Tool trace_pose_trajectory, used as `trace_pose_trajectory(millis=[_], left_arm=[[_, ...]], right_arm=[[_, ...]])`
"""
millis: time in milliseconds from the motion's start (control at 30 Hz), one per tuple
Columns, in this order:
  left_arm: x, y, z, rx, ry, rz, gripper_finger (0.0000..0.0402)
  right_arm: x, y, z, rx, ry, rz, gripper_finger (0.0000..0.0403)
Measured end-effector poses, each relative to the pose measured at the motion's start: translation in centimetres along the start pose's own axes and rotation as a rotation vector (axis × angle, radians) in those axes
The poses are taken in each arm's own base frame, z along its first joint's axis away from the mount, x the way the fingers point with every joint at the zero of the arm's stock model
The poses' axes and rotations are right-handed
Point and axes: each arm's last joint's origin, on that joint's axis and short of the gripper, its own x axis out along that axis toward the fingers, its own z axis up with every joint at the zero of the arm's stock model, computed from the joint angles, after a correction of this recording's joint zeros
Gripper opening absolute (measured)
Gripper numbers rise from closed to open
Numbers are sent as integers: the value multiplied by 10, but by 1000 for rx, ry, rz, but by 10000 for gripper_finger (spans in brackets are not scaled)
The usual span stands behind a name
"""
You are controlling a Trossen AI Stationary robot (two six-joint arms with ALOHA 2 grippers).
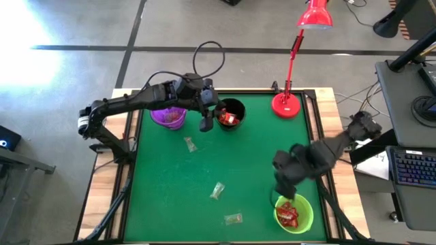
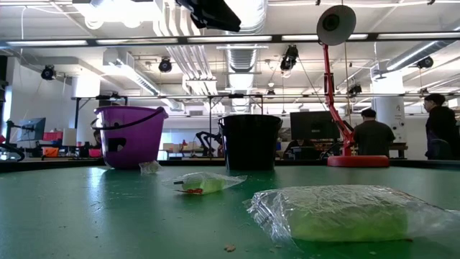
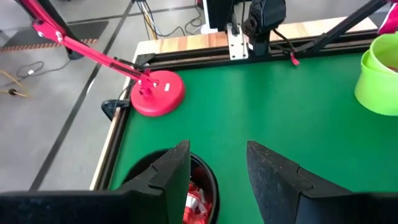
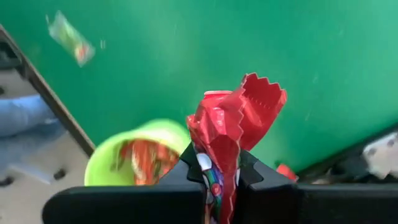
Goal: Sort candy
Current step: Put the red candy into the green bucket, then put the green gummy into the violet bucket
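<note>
Because the left gripper (image 1: pixel 207 124) hangs spread and empty beside the black cup (image 1: pixel 231 114), little can go wrong there; the right gripper (image 4: pixel 219 177) pinches a red candy (image 4: pixel 233 134) short of the green cup (image 1: pixel 294 213), so releasing now could drop it onto the desk (image 1: pixel 259 163).

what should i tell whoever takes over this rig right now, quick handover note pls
Right claw: shut on a red candy, short of the green cup, which already holds red candy.
Left claw: open and empty, over the black cup, which has red-and-white candy inside.
Purple cup: has some candy in it; kind unclear.
Done: several pieces already sorted into the three cups.
Left: drop the held red candy, likely into the green cup, then clear three loose pale candies on the green mat, at and.
</note>
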Motion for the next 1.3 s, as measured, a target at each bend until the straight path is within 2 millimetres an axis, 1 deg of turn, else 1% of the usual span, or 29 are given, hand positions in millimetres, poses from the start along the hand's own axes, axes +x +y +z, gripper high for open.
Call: trace_pose_trajectory(millis=[133,267,367,467,633,833,933,1033,1133,1300], left_arm=[[0,-5,-1,-6,22,-17,139],[0,-11,-1,-19,37,-36,140],[1,-17,0,-47,37,-50,140],[1,-25,2,-51,34,-72,140],[1,-37,4,-34,29,-102,140],[1,-39,5,-69,31,-106,140],[1,-40,5,-112,37,-108,140],[1,-45,3,-129,57,-121,140],[0,-56,0,-143,115,-151,140],[-3,-79,-10,-179,254,-207,139]], right_arm=[[13,17,-33,-16,31,-4,9],[23,36,-60,-29,26,78,9],[30,47,-76,-24,20,140,9],[36,51,-88,-5,25,148,11],[49,50,-95,110,42,102,26],[52,50,-96,118,51,97,67],[52,51,-97,79,44,110,94],[51,52,-101,30,42,113,114],[51,52,-102,-14,30,113,127],[51,51,-100,-69,-62,97,132]])
